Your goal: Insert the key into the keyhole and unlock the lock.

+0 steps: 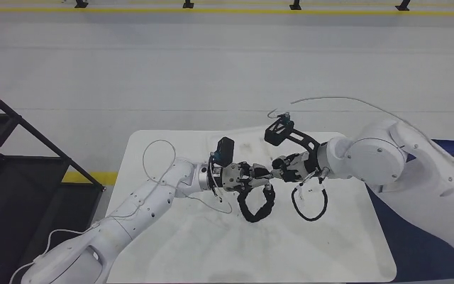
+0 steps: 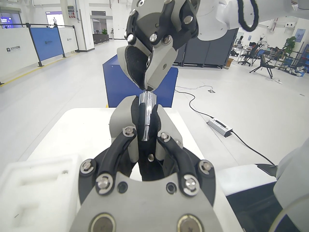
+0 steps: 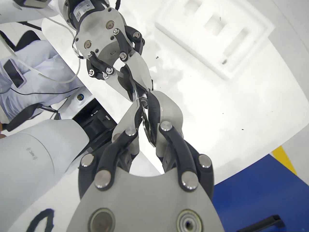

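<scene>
Now the left pincer point(image 2: 143, 106) is clasping the lock point(image 2: 146, 121), the right pincer point(image 3: 144, 102) is holding the key point(image 3: 146, 124) at its end; insertion is done and turning is seemingly unfinished.

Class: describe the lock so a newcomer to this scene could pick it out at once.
Find the white table; over it the left claw meets the right claw tip to tip. The left claw grips the shiny silver metal cylinder lock, mirror-bright among matt grey and black claw parts.
</scene>
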